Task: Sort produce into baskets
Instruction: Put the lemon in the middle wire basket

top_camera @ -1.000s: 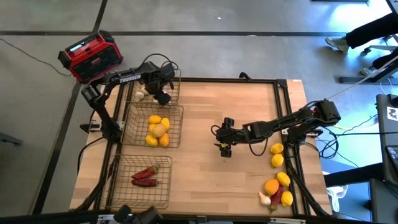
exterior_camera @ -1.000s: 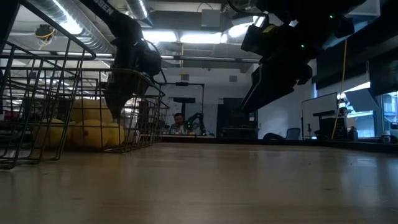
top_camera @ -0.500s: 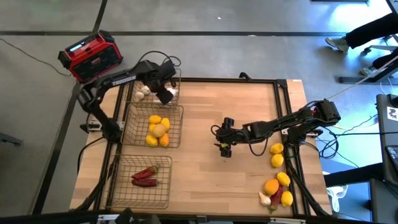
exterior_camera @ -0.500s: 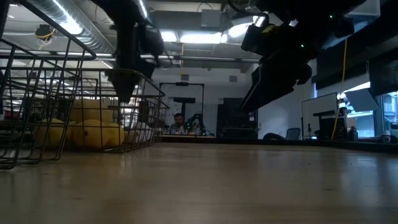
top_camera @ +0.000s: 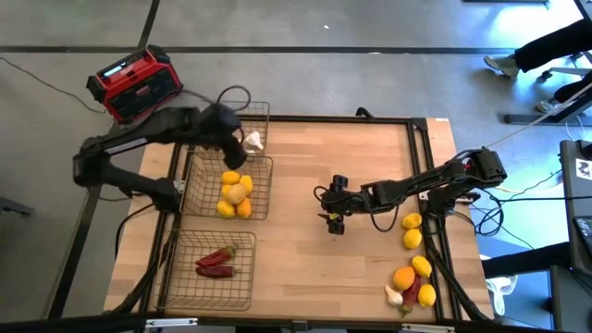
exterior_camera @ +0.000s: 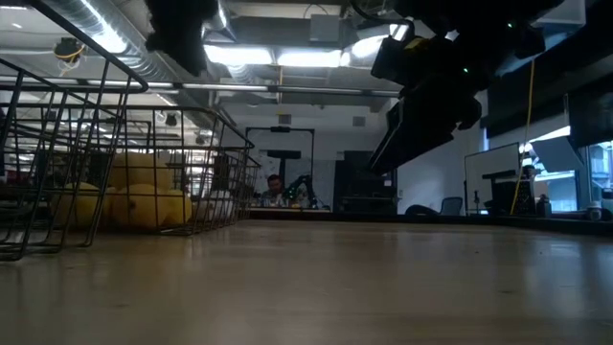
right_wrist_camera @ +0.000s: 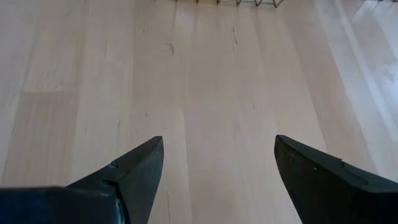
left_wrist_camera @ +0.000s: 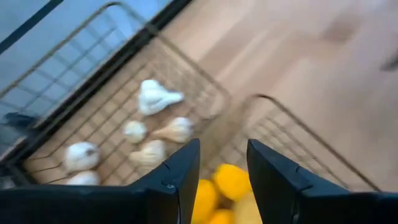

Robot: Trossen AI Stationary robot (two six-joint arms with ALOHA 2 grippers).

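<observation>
The left end effector (left_wrist_camera: 221, 180) hangs above the two baskets at the far left of the worktop (top_camera: 314, 176), its fingers a little apart with nothing between them. Below it the far basket (top_camera: 262, 115) holds the whitish garlic bulbs (left_wrist_camera: 157, 96). The middle basket (top_camera: 205, 199) next to it holds the yellow lemons (top_camera: 234, 194), piled together. The near basket (top_camera: 180, 277) holds red chili peppers (top_camera: 215, 263).

The right end effector (top_camera: 334, 222) hovers over bare wood near the middle of the worktop, fingers spread wide and empty. Well apart from the baskets, along the right edge, unsorted produce lies loose: two lemons (top_camera: 412, 229) by the right arm, and nearer the front corner more lemons, an orange citrus (top_camera: 403, 277), a garlic bulb (top_camera: 394, 295) and a chili pepper.
</observation>
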